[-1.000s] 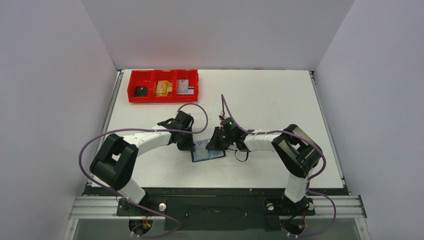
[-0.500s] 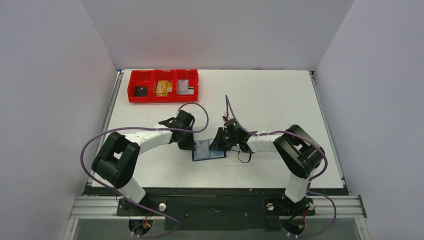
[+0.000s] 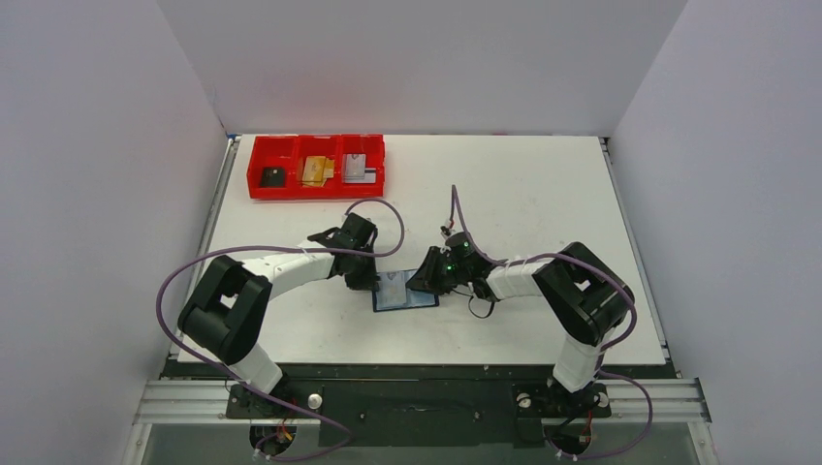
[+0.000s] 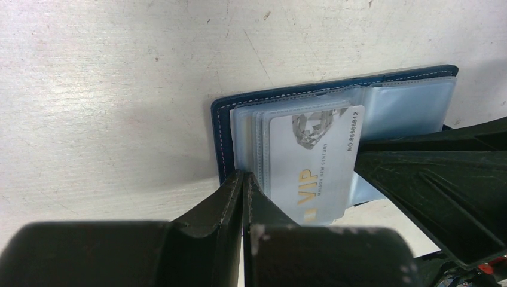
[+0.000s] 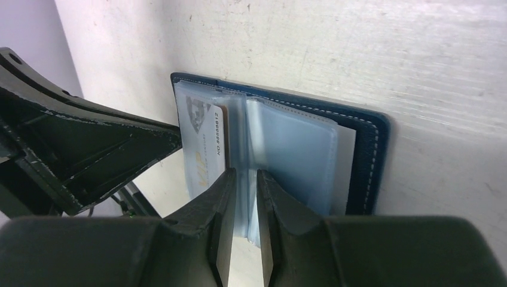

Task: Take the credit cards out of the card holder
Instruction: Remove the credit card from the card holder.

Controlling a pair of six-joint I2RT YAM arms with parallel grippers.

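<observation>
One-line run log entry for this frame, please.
left gripper: shut, tips at card holder edge | right gripper: jaws slightly apart around clear sleeve | silvery card: in holder, not out

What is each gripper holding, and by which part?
Left gripper: shut, holding the card holder by its left edge. Right gripper: jaws slightly apart around a clear sleeve's edge; whether it grips cannot be told.

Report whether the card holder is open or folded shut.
Open: the card holder lies spread flat, its clear sleeves fanned out and a silvery VIP card showing among them.
</observation>
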